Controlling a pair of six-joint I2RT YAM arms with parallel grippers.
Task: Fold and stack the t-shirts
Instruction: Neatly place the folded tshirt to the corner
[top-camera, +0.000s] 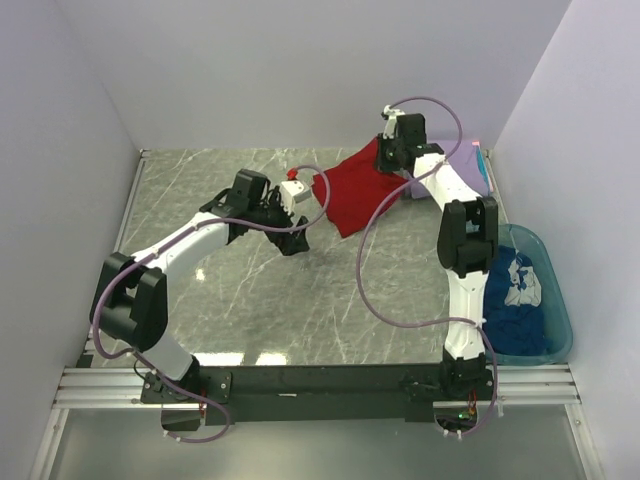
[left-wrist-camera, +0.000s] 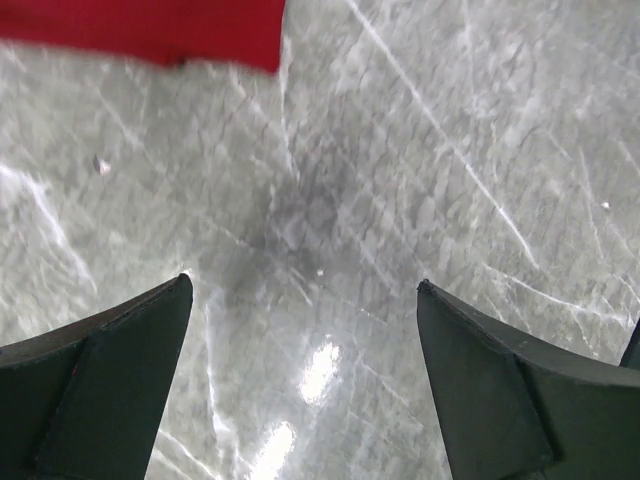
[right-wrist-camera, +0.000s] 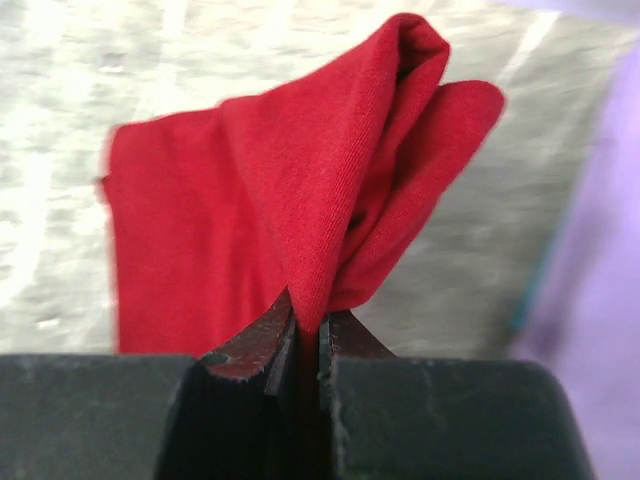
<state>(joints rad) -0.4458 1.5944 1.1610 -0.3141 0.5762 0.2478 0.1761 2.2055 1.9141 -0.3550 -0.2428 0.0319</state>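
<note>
The red t-shirt (top-camera: 352, 193) hangs partly lifted at the back middle of the table. My right gripper (top-camera: 385, 155) is shut on a fold of the red shirt (right-wrist-camera: 300, 230) and holds its far corner up. My left gripper (top-camera: 290, 235) is open and empty above bare table, left of the shirt; a red edge (left-wrist-camera: 150, 30) shows at the top of the left wrist view. The lavender t-shirt (top-camera: 462, 170) lies at the back right behind the right arm, and it shows in the right wrist view (right-wrist-camera: 600, 280). The dark blue t-shirt with white print (top-camera: 515, 300) lies in the tub.
A translucent teal tub (top-camera: 555, 300) stands at the right edge of the table. White walls close in the left, back and right sides. The grey marble tabletop (top-camera: 250, 300) lies in front of the shirt.
</note>
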